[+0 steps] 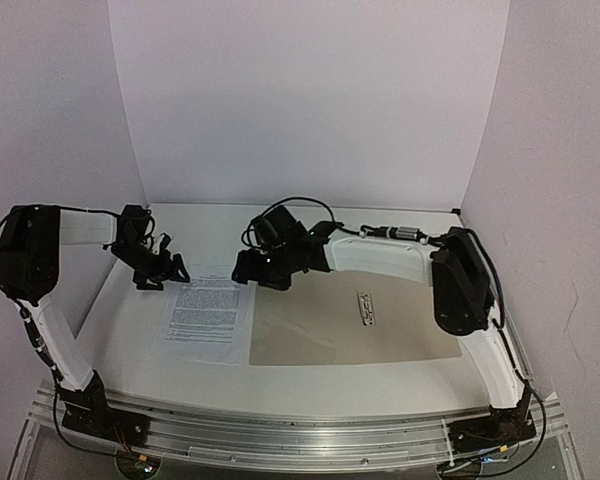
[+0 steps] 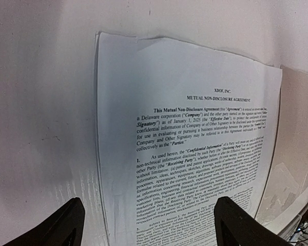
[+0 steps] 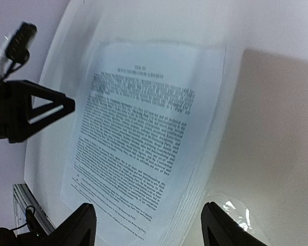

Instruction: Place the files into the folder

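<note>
Left pincer [image 2: 149, 228] and right pincer [image 3: 151, 225] hang open and empty over the files [image 1: 212, 310], flat on the bench [image 1: 130, 345] beside the open folder [image 1: 320, 335]. Light, limp and slick, they likely need pinching at a free edge.

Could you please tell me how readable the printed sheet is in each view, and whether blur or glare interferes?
Left wrist: the printed sheet is sharpest, its heading legible, though the lines bow and soften toward the bottom. Right wrist: the text is smeared and unreadable, with a bright glare spot at the lower right. Top external: soft overall, the text only grey blocks.
</note>
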`<state>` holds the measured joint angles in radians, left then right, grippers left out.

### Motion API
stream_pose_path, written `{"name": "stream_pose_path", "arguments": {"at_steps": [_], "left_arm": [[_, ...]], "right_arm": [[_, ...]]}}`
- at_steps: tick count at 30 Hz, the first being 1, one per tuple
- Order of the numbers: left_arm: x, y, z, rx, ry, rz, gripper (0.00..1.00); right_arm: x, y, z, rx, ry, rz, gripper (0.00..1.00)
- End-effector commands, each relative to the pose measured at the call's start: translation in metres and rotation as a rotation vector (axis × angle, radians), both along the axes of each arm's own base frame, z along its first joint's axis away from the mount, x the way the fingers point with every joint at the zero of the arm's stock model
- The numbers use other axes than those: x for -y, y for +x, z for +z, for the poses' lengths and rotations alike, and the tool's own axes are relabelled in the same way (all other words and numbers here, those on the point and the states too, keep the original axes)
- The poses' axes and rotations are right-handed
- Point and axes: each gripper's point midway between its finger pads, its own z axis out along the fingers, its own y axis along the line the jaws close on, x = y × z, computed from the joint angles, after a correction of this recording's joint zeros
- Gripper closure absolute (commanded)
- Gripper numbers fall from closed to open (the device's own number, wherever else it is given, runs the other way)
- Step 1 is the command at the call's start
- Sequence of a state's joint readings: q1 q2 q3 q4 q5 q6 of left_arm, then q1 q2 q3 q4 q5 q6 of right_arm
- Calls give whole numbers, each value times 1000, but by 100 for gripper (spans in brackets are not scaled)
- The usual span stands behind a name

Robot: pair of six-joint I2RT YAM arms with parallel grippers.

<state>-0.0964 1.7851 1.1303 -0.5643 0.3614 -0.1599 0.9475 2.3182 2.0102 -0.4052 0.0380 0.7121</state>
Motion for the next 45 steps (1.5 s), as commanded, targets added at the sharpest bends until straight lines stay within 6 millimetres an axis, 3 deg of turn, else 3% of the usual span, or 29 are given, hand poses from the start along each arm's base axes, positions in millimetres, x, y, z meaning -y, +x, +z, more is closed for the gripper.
{"name": "stream_pose_path", "arguments": {"at_steps": [1,7,11,29,37,45], "left_arm": [[9,-1,6,23,-73,35,14],[3,-12,-7,2,-46,56,18],[3,-12,-9,4,-50,60,21],[1,-14,-15,-8,-39,67,27],[1,-14,-16,-8,-38,65,27],[2,-14,-17,-9,-42,63,27]], "right_arm": [[-36,-16,-26,-153,119,52,32],[-47,-19,-46,-213,148,41,42],[-40,-26,-70,-287,128,-7,45],[-38,-39,-109,-415,111,-23,44],[-43,-39,-103,-411,134,7,44],[-55,-31,-66,-313,212,63,49]]}}
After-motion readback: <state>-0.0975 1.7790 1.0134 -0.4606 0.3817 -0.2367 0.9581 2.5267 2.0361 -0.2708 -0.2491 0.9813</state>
